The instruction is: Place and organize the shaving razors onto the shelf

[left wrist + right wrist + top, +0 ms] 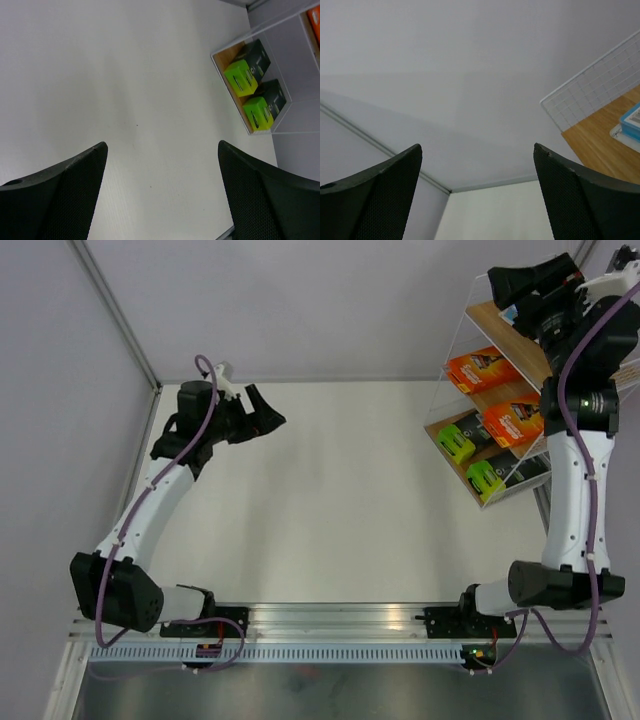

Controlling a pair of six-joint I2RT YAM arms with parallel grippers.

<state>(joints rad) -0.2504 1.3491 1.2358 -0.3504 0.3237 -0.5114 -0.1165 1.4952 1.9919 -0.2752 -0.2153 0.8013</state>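
All five razor packs sit on the shelf (487, 316), which stands at the counter's (340, 500) far right corner. The two black-and-lime packs (248, 70) lie side by side on the lowest board and the two orange packs (482, 368) on the middle one. An edge of the white-and-blue pack (631, 120) shows lying on the top board.

The right gripper (477, 147) hangs high beside that top board, its jaws wide apart with nothing between them. Placement looks finished, so the step in hand is probably getting clear. The right arm should lift up and away from the shelf before swinging back. That path keeps the open jaws and the cable off the wire side and the blister pack, which would slide easily if brushed.

The left gripper (162, 145) hovers over the counter's far left part, jaws apart and empty. It has no need to move.
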